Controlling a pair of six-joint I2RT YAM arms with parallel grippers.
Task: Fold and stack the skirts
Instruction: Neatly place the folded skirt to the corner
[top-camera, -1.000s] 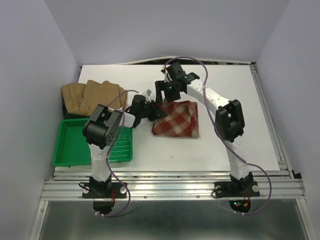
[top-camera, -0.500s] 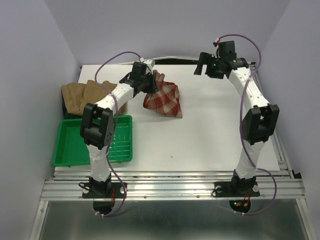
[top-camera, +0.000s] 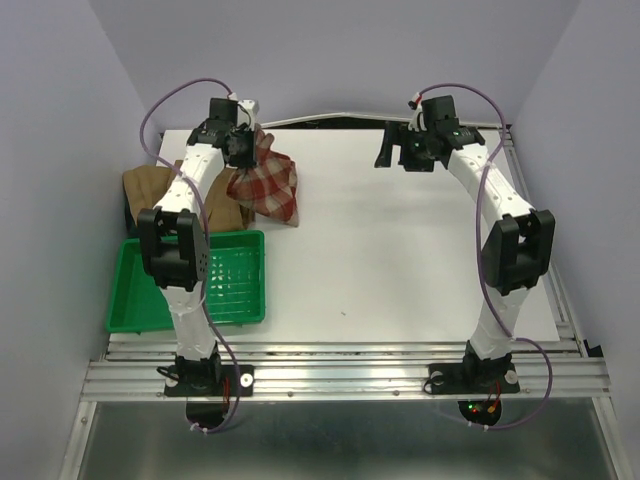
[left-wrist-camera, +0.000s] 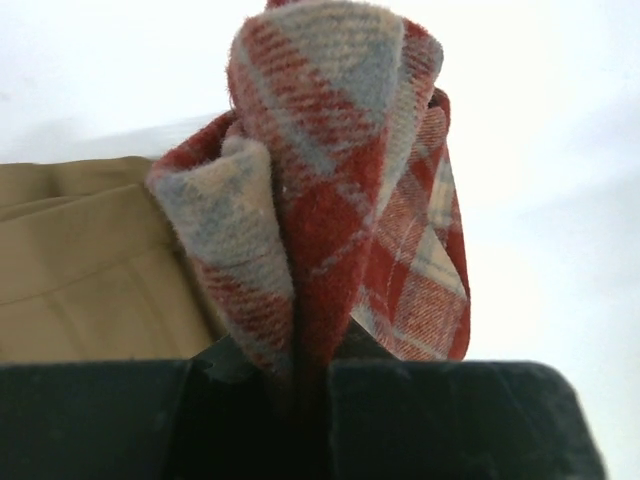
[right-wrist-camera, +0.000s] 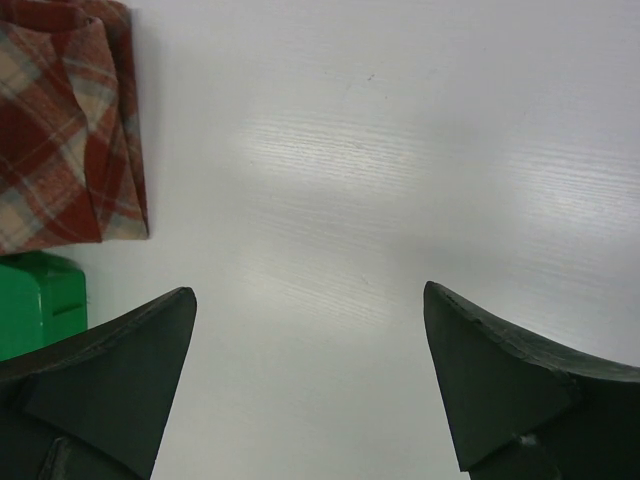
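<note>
Top external view: the folded plaid skirt (top-camera: 268, 188) has travelled from mid-frame to the upper left, hanging beside the tan skirts (top-camera: 150, 185), perhaps touching, so stacking looks close. Left gripper (top-camera: 238, 142) clamps its bunched fold between the jaws; right gripper (right-wrist-camera: 308, 295) has released, jaws spread wide, well apart from it

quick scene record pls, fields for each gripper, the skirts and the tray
left gripper: shut on the plaid skirt, raised over the table, far left
right gripper: open, empty, far right
plaid skirt: bunched, hanging from left gripper
tan skirts: lying far left, beyond the green tray
green tray: near left, no skirt seen inside
</note>
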